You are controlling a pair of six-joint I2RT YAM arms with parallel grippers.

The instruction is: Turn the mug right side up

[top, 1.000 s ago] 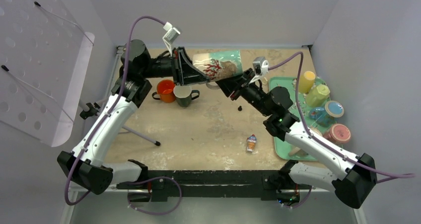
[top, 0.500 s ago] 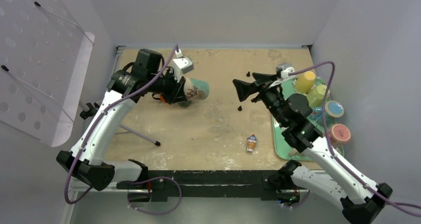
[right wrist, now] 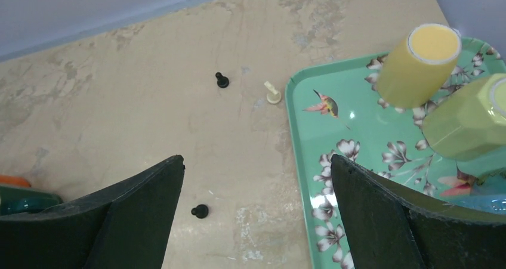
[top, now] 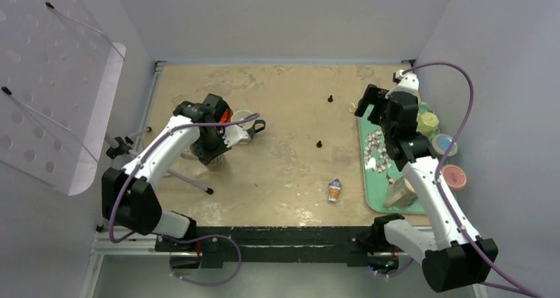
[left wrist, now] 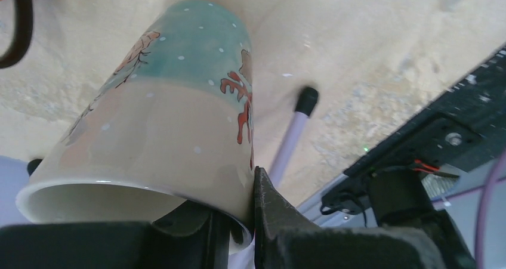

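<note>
Two tools. Left tool (left wrist: 238, 218) pinches the rim wall of the coral-print mug (left wrist: 173, 120), one finger inside; mug body runs ahead of it, base toward bench (left wrist: 370, 42). Right tool (right wrist: 256, 161) spread wide; floral green tray (right wrist: 358, 141) to its right holds yellow cup (right wrist: 417, 63) and green cup (right wrist: 465, 123).

The mug (left wrist: 173, 120) is tall, teal at its closed end and beige toward the mouth, with red coral and brown motifs. It is tilted, base toward the bench (left wrist: 370, 54), its rim wall pinched in the left hand (left wrist: 235, 221). Contact with the bench cannot be determined.
</note>
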